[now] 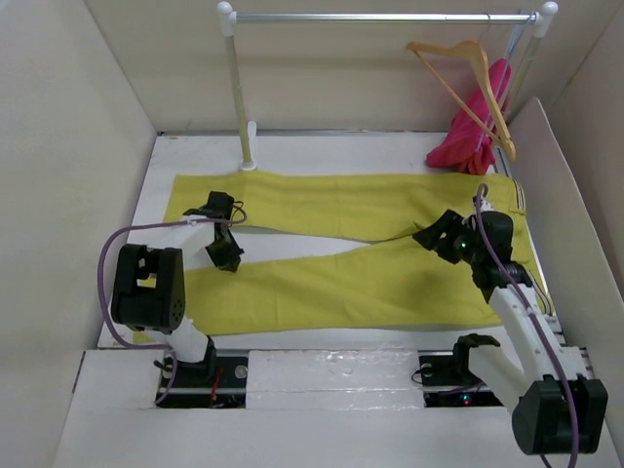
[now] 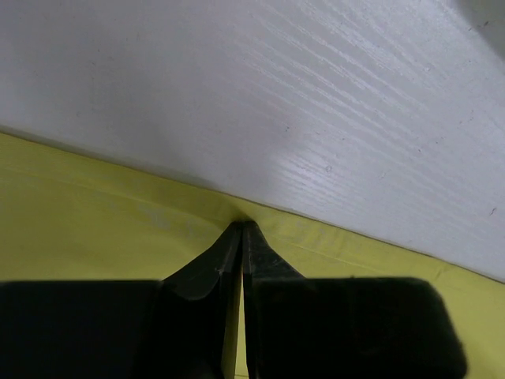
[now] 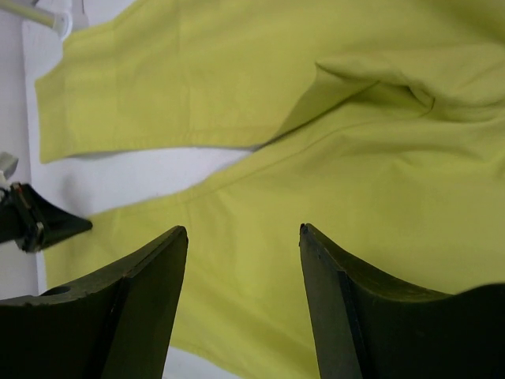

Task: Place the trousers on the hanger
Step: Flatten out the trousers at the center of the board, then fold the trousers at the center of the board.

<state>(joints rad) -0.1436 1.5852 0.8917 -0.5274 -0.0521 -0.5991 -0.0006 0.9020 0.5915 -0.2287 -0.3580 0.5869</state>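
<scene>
Lying flat on the worktop (image 1: 195,156), legs left and waist right, the trousers (image 1: 341,205) look light and limp, best gripped at waistband or hems. The left pincer (image 2: 241,230) is pressed together at the near leg's edge; whether it has caught cloth is unclear. The right pincer (image 3: 241,233) hovers spread near the crotch. The hanger (image 1: 493,102) hangs far right, its hook indistinct.

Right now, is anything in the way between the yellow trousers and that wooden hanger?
Nothing visible blocks the way. The trousers lie flat on the table; the hanger hangs on the rail behind their waist end, with a pink garment hanging right beside it.
</scene>
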